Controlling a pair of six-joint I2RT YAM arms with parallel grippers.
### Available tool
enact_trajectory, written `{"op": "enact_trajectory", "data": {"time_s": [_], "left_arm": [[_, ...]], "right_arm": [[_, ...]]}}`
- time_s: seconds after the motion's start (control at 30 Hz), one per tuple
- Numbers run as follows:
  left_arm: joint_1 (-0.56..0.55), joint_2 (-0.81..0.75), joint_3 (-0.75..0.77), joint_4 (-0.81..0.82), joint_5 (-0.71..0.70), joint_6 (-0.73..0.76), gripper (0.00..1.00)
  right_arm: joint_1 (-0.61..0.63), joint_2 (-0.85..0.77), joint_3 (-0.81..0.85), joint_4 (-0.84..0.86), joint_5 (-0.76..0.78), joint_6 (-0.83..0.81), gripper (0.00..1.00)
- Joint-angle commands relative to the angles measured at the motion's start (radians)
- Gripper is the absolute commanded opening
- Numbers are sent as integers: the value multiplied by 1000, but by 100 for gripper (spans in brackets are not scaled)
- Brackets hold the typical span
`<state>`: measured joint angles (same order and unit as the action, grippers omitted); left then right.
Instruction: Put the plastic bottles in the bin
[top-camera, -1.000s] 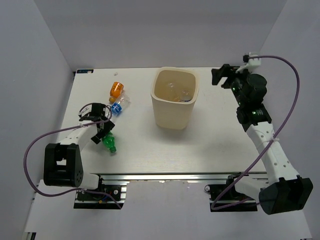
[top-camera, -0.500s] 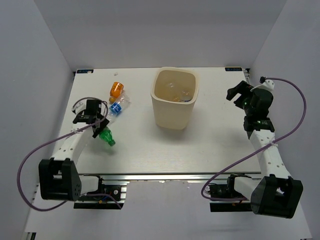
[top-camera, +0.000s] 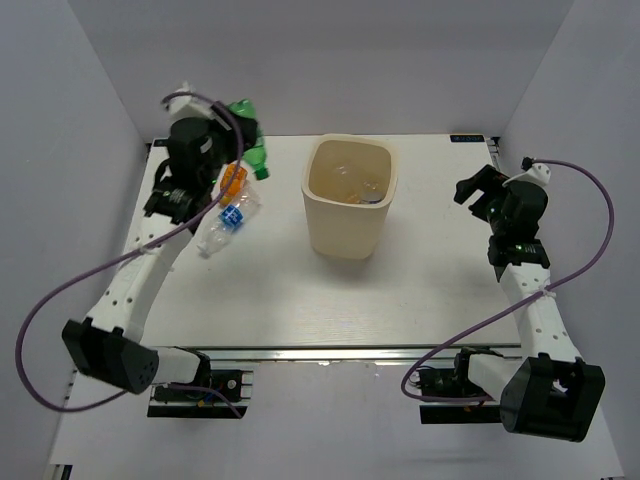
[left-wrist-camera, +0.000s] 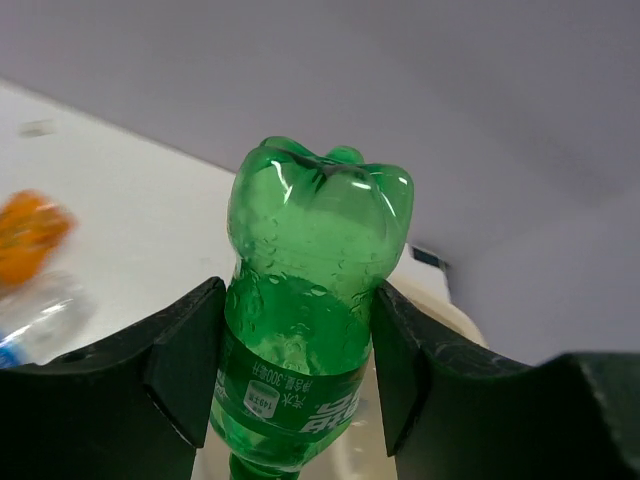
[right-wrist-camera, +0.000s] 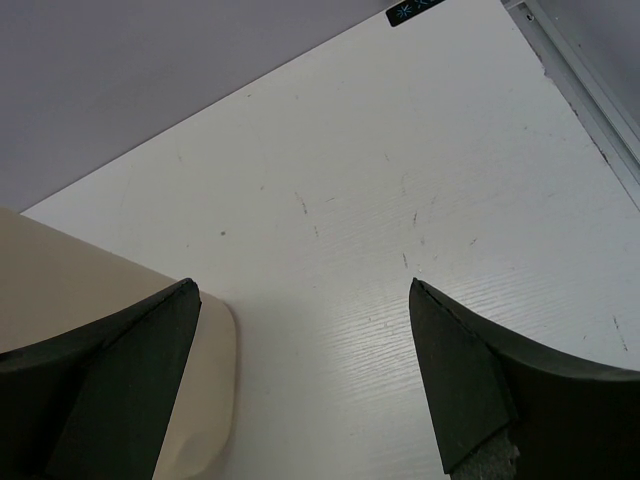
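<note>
My left gripper (top-camera: 240, 140) is raised high at the back left and is shut on a green plastic bottle (top-camera: 246, 135), bottom end away from the wrist (left-wrist-camera: 312, 300). It hangs left of the cream-beige bin (top-camera: 347, 232), which holds some bottles. An orange bottle (top-camera: 233, 180) and a clear bottle with a blue label (top-camera: 228, 222) lie on the table under the left arm. My right gripper (top-camera: 470, 185) is open and empty, right of the bin; the bin's wall shows at the left of the right wrist view (right-wrist-camera: 90, 330).
The white table (top-camera: 420, 280) is walled in by grey panels. Purple cables loop from both arms. The table's metal right edge (right-wrist-camera: 590, 90) shows in the right wrist view.
My left gripper lifted the green bottle off the table and carried it up and back toward the bin. The right arm moved down right of the bin, then held still.
</note>
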<state>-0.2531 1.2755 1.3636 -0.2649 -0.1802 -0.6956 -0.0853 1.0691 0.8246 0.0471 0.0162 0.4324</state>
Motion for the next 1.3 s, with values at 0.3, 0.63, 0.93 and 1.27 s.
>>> {"op": "enact_trajectory", "data": {"time_s": [0.3,0.63,0.93,1.27], "left_arm": [[-327,352,422,113,274,234,23],[-362,412,569,-141,234,442,98],[-151,276,415,-238,198,599,98],[214,246,-62,17,447,631,98]], "right_arm": [[-8,-49,-12,2,37,-43,89],[-14,-34,-7,-9,56,-55,89],[-16,-18,7,-23,42,-70,89],[-19,2,21,-29,18,-70,89]]}}
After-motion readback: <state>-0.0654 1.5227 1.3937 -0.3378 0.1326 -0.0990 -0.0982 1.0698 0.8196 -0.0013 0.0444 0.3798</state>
